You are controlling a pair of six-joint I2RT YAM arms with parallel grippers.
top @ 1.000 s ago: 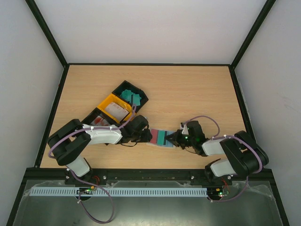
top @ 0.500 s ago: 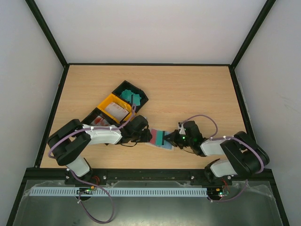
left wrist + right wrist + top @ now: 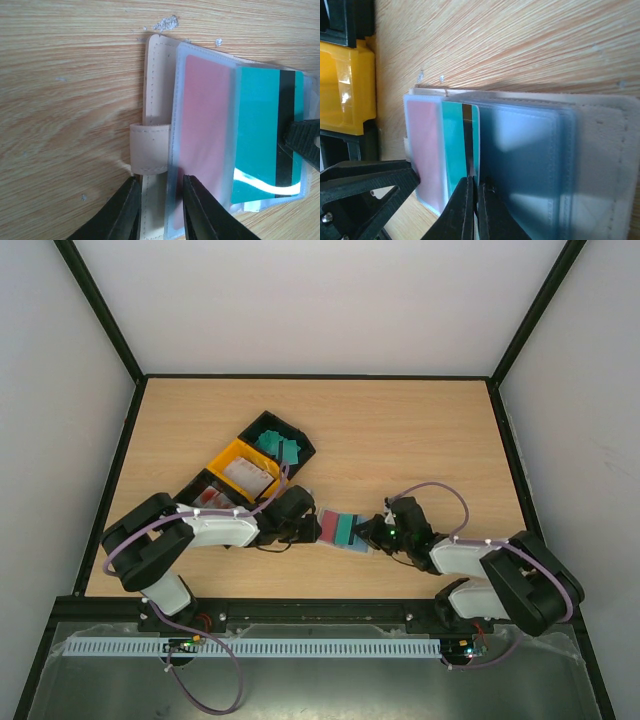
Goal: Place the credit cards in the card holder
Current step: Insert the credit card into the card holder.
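Seen from above, the holder (image 3: 342, 530) lies open on the table (image 3: 420, 440), directly between the two grippers. The left gripper (image 3: 312, 528) meets the holder's left end and the right gripper (image 3: 371, 534) meets its right end. Up and to the left of the holder, well apart from it, three bins stand in a slanting row. The nearest is a black bin (image 3: 197, 487), next comes a yellow bin (image 3: 224, 456), and the farthest is a second black bin (image 3: 262, 423). Each of the three has spare cards (image 3: 280, 448) in it.

Close over the holder, the left wrist view shows its beige cover edge with a strap (image 3: 148, 150) folded round it. Clear sleeves (image 3: 210, 55) fan off to the right of that edge. A pink panel (image 3: 202, 130) shows through the sleeve by the edge. A teal card (image 3: 257, 145) with a black stripe lies just beyond the panel, among the sleeves. How far in it sits cannot be told. The left fingers (image 3: 122, 215) stand narrow, one on either side of the holder's beige edge. Whether they actually pinch it cannot be told. A black finger of the right gripper lies over the card's striped side.

At the holder's other end, the right wrist view shows the right jaws pressed together. The teal card's long edge runs straight into the seam between them, so they grip the card. The yellow bin sits beyond the holder's far end.
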